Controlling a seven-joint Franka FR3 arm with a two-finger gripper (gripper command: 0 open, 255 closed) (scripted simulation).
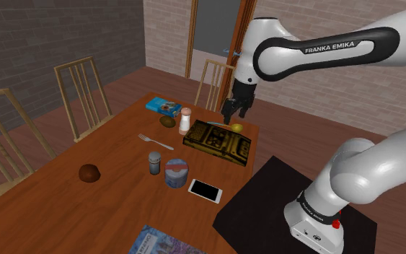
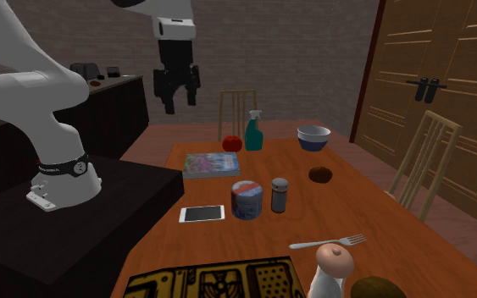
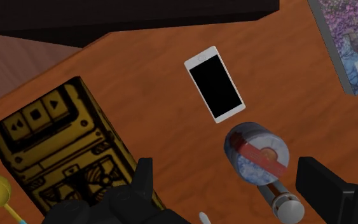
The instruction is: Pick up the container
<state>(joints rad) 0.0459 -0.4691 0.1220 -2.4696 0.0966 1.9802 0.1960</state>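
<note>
Hanging high above the table [image 1: 64, 209] in the shoulder view, the gripper [image 1: 236, 110] is well apart from the container [image 1: 177, 173], a round blue-grey tin standing near the table edge that faces the stand. From the second exterior view, the tin stands upright with a shaker [image 2: 279, 195] just beside it and a phone [image 2: 202, 213] nearer that edge. By the wrist view the claw is spread wide, so I would centre it over the tin, turn it clear of the shaker, descend straight and close across the round wall.
</note>
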